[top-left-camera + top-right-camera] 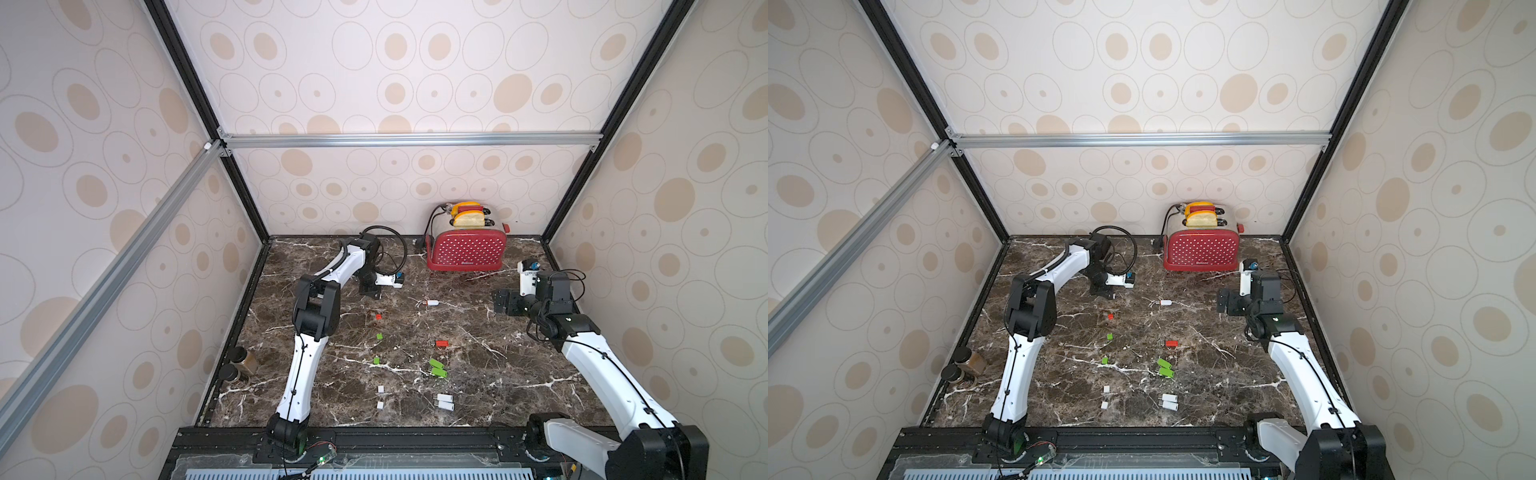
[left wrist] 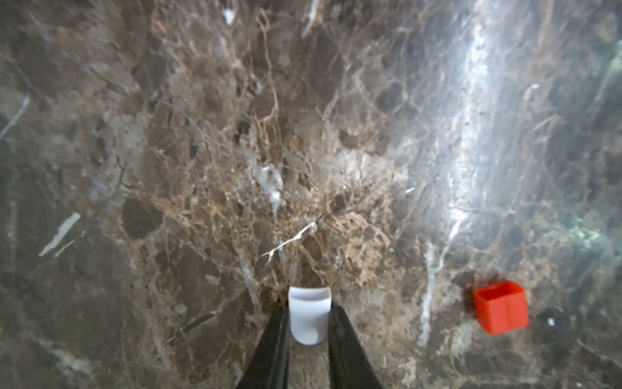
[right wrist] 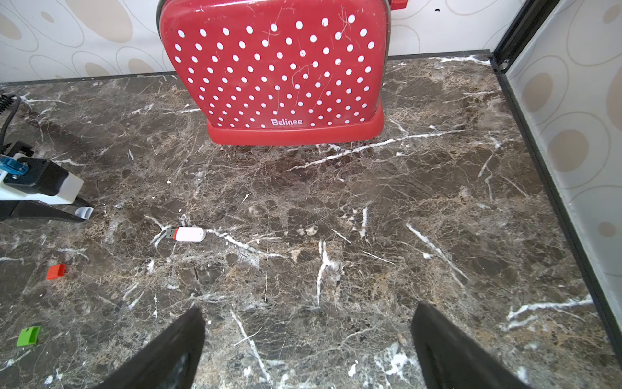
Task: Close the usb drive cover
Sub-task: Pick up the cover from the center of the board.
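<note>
A white usb drive (image 3: 188, 234) with a red band and a bare metal plug lies on the marble table, seen in both top views (image 1: 432, 303) (image 1: 1165, 303). Its white cover (image 2: 309, 315) sits between the two black fingers of my left gripper (image 2: 309, 311), which press on both its sides just above the table. From the right wrist view the cover (image 3: 84, 213) is left of the drive, a short way off. My right gripper (image 3: 308, 313) stands wide open and empty, to the right of the drive (image 1: 503, 301).
A red dotted toaster (image 1: 467, 249) stands at the back wall. A red cap (image 2: 501, 307) lies near the left gripper. Green caps (image 1: 379, 336), a red drive (image 1: 441, 343), green drives (image 1: 437, 368) and white drives (image 1: 444, 401) lie toward the front. Two jars (image 1: 239, 363) stand at the left edge.
</note>
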`<act>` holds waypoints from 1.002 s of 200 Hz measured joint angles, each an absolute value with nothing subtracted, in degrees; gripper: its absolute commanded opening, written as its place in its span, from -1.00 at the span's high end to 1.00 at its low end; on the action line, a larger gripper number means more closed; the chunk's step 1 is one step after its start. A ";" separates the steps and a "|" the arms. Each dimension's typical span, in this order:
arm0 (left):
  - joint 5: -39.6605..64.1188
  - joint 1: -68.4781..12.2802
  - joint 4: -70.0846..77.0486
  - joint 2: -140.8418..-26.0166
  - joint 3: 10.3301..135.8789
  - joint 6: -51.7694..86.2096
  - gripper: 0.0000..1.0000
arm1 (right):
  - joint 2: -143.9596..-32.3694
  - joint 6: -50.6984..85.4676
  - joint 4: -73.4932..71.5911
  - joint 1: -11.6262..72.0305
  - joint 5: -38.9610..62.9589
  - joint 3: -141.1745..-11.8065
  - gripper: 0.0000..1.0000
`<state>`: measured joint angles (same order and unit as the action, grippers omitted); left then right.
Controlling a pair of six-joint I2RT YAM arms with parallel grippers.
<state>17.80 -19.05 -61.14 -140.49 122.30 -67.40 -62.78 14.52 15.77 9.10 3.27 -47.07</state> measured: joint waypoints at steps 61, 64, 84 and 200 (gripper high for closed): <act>18.24 -19.09 -61.39 -140.44 122.28 -67.40 0.65 | -63.13 14.87 15.75 9.10 3.70 -47.07 -1.00; 18.31 -19.09 -61.43 -140.40 122.26 -67.40 0.65 | -63.20 14.98 15.77 9.10 3.84 -47.07 -1.00; 18.85 -19.38 -61.47 -139.57 120.90 -67.37 0.66 | -63.99 15.86 15.79 9.13 5.08 -47.11 -1.00; 21.80 -23.09 -59.40 -120.38 107.09 -65.32 0.65 | -80.88 40.36 11.51 16.32 29.63 -51.46 -0.67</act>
<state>21.80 -23.09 -59.40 -120.38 107.09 -65.32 -80.88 40.36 11.51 16.32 29.63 -51.46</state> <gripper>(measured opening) 0.177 0.853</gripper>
